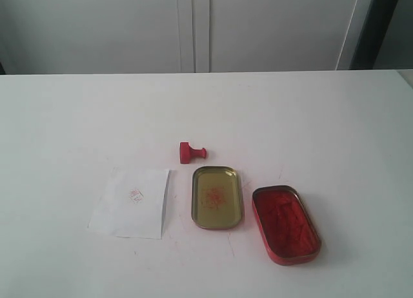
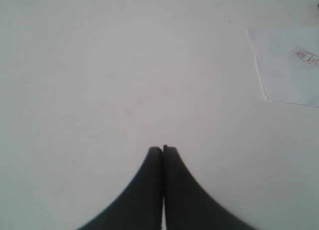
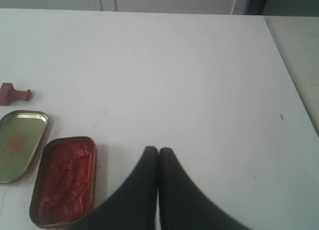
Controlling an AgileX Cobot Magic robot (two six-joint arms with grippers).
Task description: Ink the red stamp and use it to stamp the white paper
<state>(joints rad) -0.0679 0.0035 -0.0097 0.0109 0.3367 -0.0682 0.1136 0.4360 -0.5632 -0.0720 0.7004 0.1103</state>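
Because the red stamp lies on its side just beside the gold tin, right of the white paper, while my left gripper and right gripper are clenched empty, reaching in without opening first could knock it rolling away.

the black left gripper hangs above the surface, jaws pressed together (only a thin seam between them); the black right gripper hangs likewise, jaws tight together.
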